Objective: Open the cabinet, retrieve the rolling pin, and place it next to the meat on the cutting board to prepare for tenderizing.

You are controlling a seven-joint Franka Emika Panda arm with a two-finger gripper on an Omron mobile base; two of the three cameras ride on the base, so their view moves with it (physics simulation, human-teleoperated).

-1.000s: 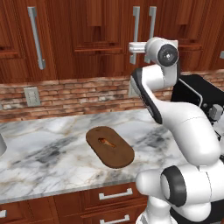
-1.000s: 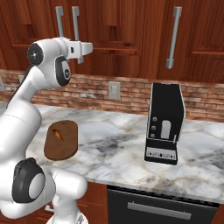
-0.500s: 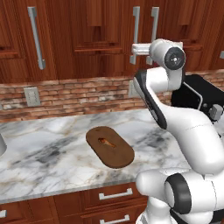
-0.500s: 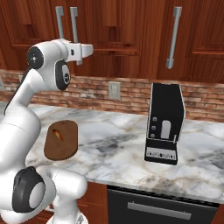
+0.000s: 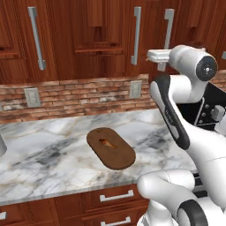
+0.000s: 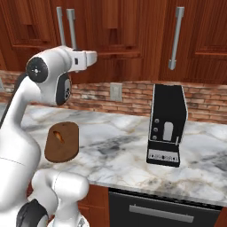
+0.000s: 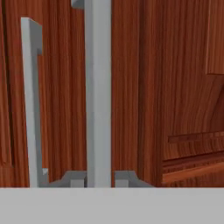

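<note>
Two handles [image 7: 98, 87] (one in pincer [image 7: 99, 178])

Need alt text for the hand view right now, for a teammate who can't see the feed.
The gripper is shut on a vertical grey bar handle of the cabinet, one fingertip on each side of the bar. A second grey handle stands to its left against the reddish-brown wood; the gripped door looks partly open.

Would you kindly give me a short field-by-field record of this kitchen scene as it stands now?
cabinet: gripped door partly open
bar handle: vertical, between the end effector's fingertips
end effector: shut on the bar handle
cutting board: flat on the marble counter
meat: on the cutting board
coffee machine: on the counter, right of the board
</note>
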